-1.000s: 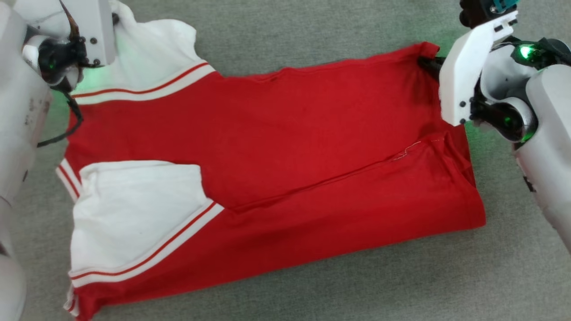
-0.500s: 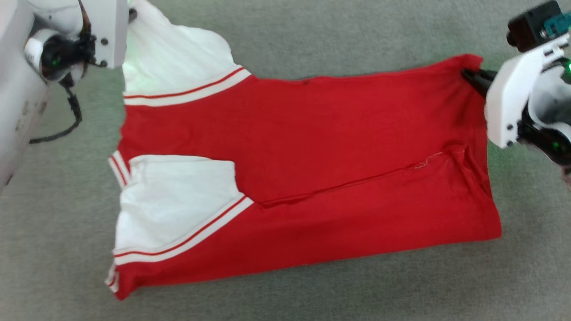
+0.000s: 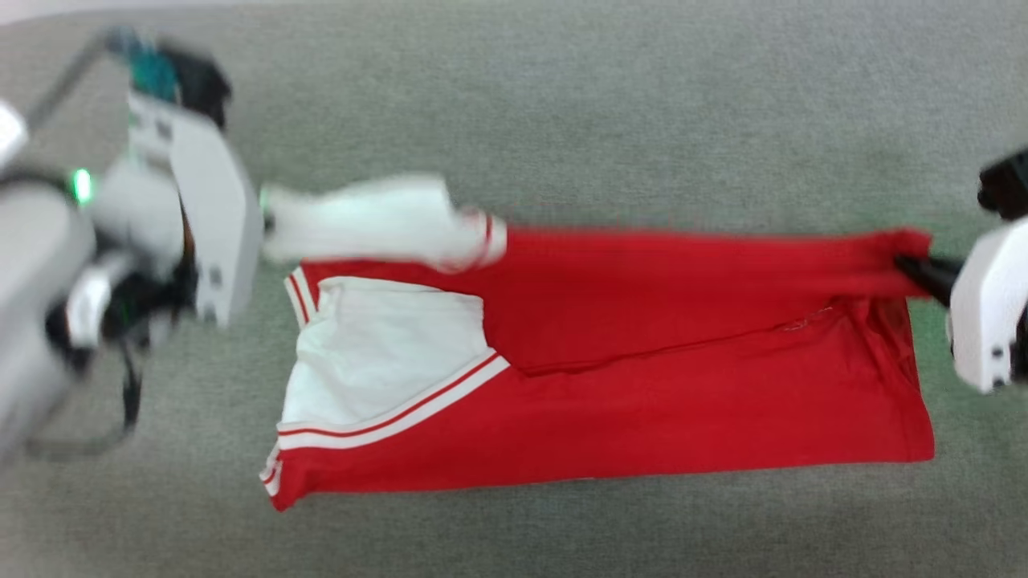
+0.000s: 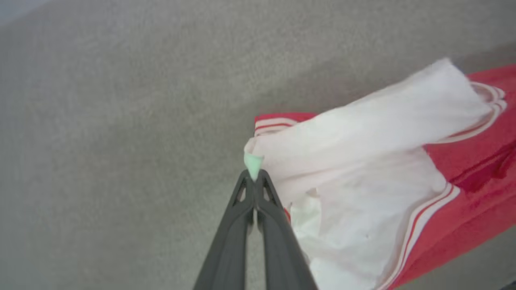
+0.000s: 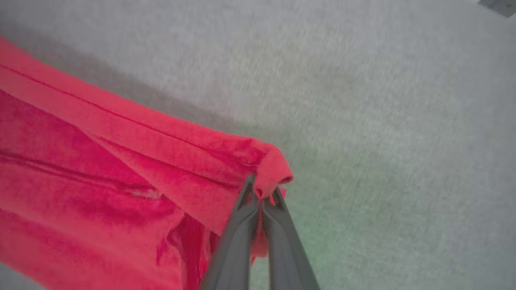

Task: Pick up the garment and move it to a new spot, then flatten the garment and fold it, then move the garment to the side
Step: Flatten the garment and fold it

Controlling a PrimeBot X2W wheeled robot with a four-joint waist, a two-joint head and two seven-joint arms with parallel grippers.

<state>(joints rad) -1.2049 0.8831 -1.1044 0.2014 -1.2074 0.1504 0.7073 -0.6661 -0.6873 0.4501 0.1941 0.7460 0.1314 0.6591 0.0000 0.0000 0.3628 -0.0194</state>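
The garment (image 3: 642,377), red with white striped-trim sleeves, lies lengthwise on grey carpet, partly folded. Its far long edge is lifted off the carpet and drawn toward me. My left gripper (image 3: 265,218) is shut on the tip of the upper white sleeve (image 4: 363,133), seen pinched between the fingertips of my left gripper (image 4: 254,174) in the left wrist view. My right gripper (image 3: 911,265) is shut on the red hem corner (image 5: 270,169) at the right end, the cloth bunched at the tips of my right gripper (image 5: 262,191). The lower sleeve (image 3: 385,361) lies flat.
Grey carpet (image 3: 562,96) stretches all around the garment, with open floor beyond it and on the near side. A small grey object's corner (image 5: 500,6) shows at the top right of the right wrist view.
Both grippers have pulled the garment's far edge up and toward me, so the back panel now shows much narrower. The head camera has also shifted, and the picture is blurred.
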